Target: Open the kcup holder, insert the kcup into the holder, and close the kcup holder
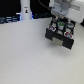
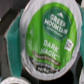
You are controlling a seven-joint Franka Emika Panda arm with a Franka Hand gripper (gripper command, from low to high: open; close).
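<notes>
The kcup fills the wrist view, its green top with white lettering facing the camera; it sits very close under the wrist and partly hides the fingers. In the exterior view my gripper hangs straight over the kcup holder, a black boxy unit at the exterior view's right with its drawer pulled out. Several pods with reddish and white tops sit in its round slots. The gripper appears shut on the kcup, just above the open drawer. The kcup itself can just be made out in the exterior view.
A white bottle-like object stands at the back, toward the exterior view's left, by a dark strip along the table's far edge. The pale tabletop spreads in front of and beside the holder.
</notes>
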